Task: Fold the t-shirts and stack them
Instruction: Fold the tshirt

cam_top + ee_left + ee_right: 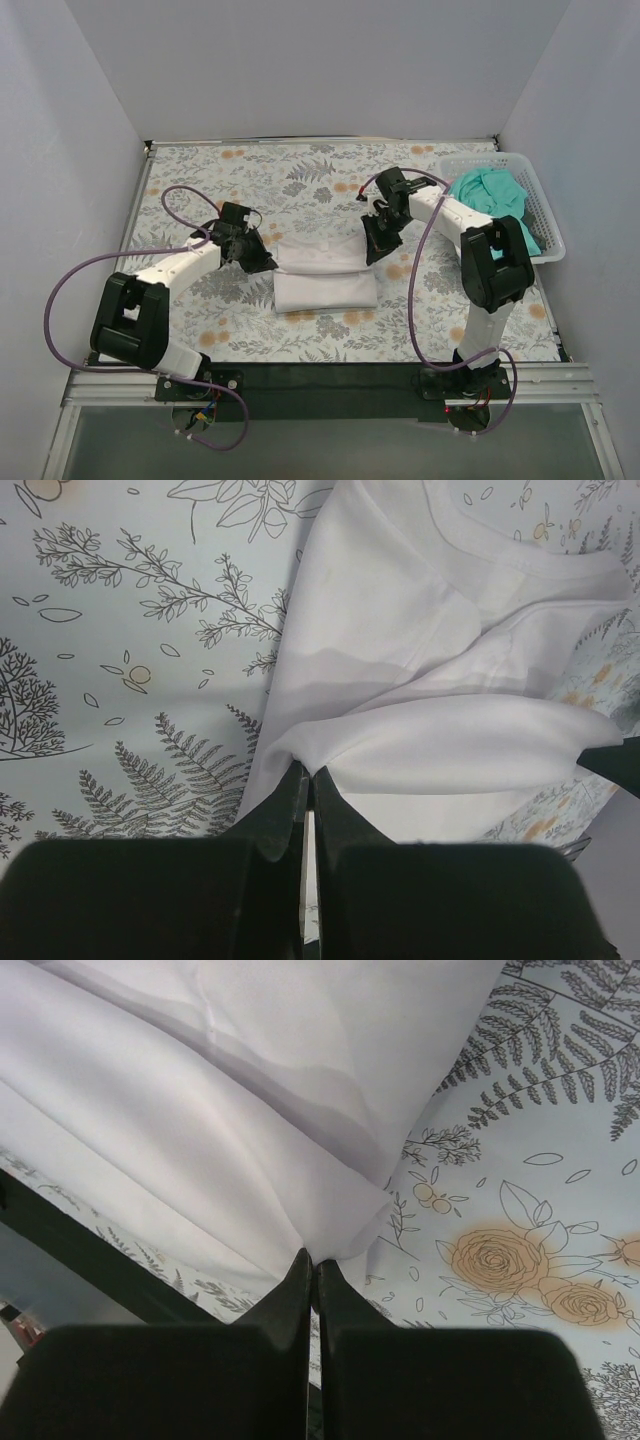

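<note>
The white t-shirt [322, 272] lies partly folded at the table's middle, between both arms. My left gripper [262, 258] is shut on its left edge; in the left wrist view the jaws [308, 776] pinch the cloth [420, 690] and the collar shows at upper right. My right gripper [378, 245] is shut on its right edge; in the right wrist view the jaws [313, 1258] pinch a corner of the cloth [200, 1090]. The teal-green t-shirt [495, 195] lies bunched in the white lattice basket [541, 215] at the far right.
The table is covered by a floral cloth [250, 180]. White walls close the back and sides. A black strip [330, 375] runs along the near edge by the arm bases. Purple cables loop beside both arms.
</note>
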Motion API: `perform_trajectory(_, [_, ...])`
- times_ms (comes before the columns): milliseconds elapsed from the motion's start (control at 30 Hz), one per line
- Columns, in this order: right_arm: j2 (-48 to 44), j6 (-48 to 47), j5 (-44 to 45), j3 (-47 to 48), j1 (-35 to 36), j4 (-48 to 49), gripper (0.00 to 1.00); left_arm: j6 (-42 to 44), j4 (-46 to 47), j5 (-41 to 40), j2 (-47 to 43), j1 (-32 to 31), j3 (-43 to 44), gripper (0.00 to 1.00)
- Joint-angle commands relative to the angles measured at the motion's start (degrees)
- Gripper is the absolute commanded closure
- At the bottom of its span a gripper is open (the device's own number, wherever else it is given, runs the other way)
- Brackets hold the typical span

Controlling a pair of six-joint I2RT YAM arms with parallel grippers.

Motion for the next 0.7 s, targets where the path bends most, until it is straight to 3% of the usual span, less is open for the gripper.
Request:
perform_trajectory(0, [-2.78, -0.41, -3.46, 1.57, -0.38, 0.27, 0.99, 0.39, 1.66, -1.02, -4.06, 0.48, -0.85, 1.0])
perform_trajectory(433, [-1.12, -1.11, -5.66, 4.65, -1.09, 0.79, 0.99, -1.28, 8.5, -1.9, -9.17, 0.57, -3.84, 1.0])
perform_trajectory(667, [2.4, -1.46, -4.87, 4.74, -3.54, 3.25, 0.99, -2.6, 12.73, -2.96, -5.66, 2.32, -5.51, 1.0])
